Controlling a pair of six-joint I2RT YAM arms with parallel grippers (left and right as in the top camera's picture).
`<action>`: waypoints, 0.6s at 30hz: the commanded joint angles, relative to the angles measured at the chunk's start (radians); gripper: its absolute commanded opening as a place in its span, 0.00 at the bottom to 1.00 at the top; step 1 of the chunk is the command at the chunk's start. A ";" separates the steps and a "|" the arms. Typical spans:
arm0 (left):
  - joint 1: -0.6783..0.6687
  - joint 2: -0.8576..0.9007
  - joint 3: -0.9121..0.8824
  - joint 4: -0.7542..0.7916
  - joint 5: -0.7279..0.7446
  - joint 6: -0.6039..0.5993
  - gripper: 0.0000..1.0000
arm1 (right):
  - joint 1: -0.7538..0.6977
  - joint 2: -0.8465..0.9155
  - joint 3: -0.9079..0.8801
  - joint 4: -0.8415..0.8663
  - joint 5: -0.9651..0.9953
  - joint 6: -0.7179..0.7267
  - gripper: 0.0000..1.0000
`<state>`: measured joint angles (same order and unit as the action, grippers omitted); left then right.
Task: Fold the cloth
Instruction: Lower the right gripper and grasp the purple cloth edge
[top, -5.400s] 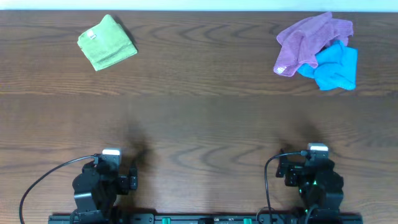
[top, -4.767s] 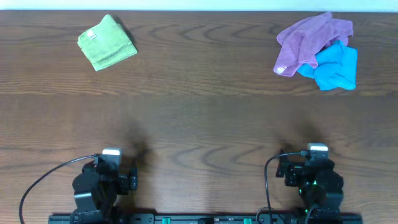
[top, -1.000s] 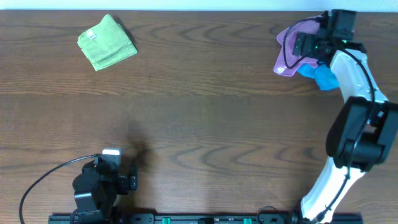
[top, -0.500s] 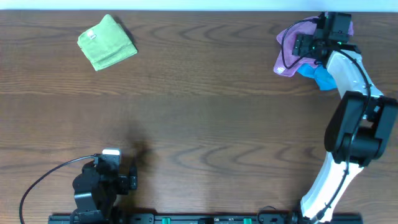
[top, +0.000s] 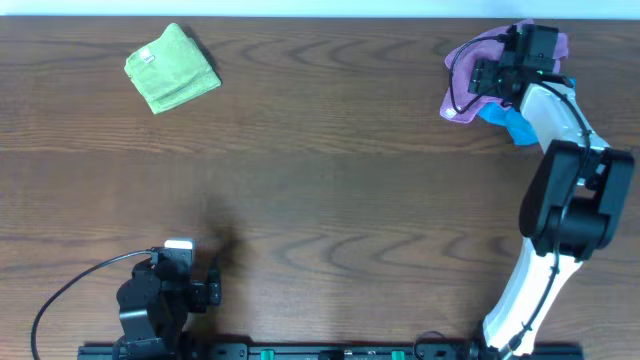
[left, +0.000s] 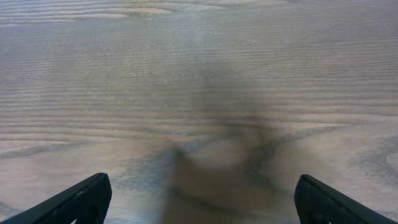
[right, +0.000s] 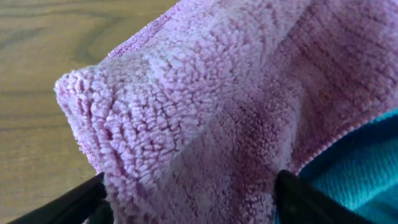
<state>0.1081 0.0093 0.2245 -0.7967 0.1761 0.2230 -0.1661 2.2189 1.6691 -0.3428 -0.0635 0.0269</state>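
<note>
The lilac-purple cloth (top: 466, 66) lies crumpled at the far right of the table, partly over a bright blue cloth (top: 517, 123). Its white tag (top: 453, 112) shows at the lower left corner. My right gripper (top: 508, 66) is on top of the purple cloth. In the right wrist view the purple cloth (right: 205, 106) fills the frame, and my right gripper (right: 189, 200) is open with a bunched fold between its spread fingers. My left gripper (left: 199, 202) is open and empty over bare wood, and it rests near the front edge in the overhead view (top: 208, 288).
A folded lime-green cloth (top: 172, 68) lies at the far left. The blue cloth also shows at the right edge of the right wrist view (right: 357, 174). The wooden table (top: 320, 190) spans the view, and the right arm reaches across its right side.
The right arm went from its rest spot at the front to the far right cloth pile. In the last second its gripper shifted slightly left on the purple cloth. The left arm has not moved.
</note>
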 joint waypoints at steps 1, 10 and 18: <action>-0.005 -0.006 -0.038 -0.037 -0.011 0.017 0.95 | -0.003 0.024 0.016 0.003 -0.019 -0.006 0.60; -0.005 -0.006 -0.038 -0.037 -0.011 0.017 0.95 | -0.003 -0.019 0.016 -0.020 -0.019 -0.006 0.01; -0.005 -0.006 -0.038 -0.037 -0.011 0.017 0.95 | 0.011 -0.201 0.016 -0.151 -0.019 -0.019 0.01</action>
<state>0.1081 0.0093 0.2245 -0.7967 0.1761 0.2230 -0.1658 2.1437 1.6688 -0.4656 -0.0753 0.0238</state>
